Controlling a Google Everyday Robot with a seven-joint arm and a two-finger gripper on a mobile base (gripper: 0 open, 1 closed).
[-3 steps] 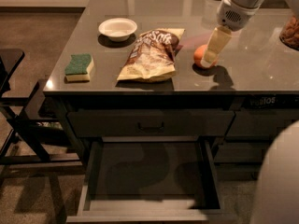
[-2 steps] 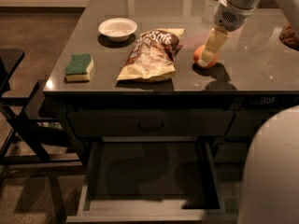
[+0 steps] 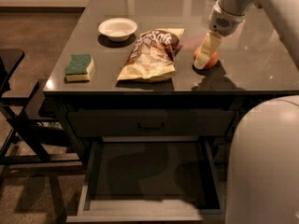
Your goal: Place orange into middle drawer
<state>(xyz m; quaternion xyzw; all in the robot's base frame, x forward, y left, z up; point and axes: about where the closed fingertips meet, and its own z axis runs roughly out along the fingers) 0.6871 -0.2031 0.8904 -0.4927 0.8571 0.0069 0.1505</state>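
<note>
The orange (image 3: 213, 61) sits on the grey tabletop, right of the yellow-brown chip bag (image 3: 150, 55). My gripper (image 3: 205, 52) reaches down from the upper right and is at the orange, covering most of it from the front. The middle drawer (image 3: 149, 171) is pulled open below the table's front edge, with a flat dark bottom and nothing in it.
A white bowl (image 3: 117, 28) and a green-and-yellow sponge (image 3: 79, 67) lie on the left of the table (image 3: 261, 73). A closed drawer front with a black bar handle (image 3: 150, 123) sits above the open drawer. A dark chair (image 3: 14, 106) stands at the left. My pale body (image 3: 266, 167) fills the lower right.
My gripper stays at the orange, hardly moved. My pale body has spread further left and up across the lower right of the view.
</note>
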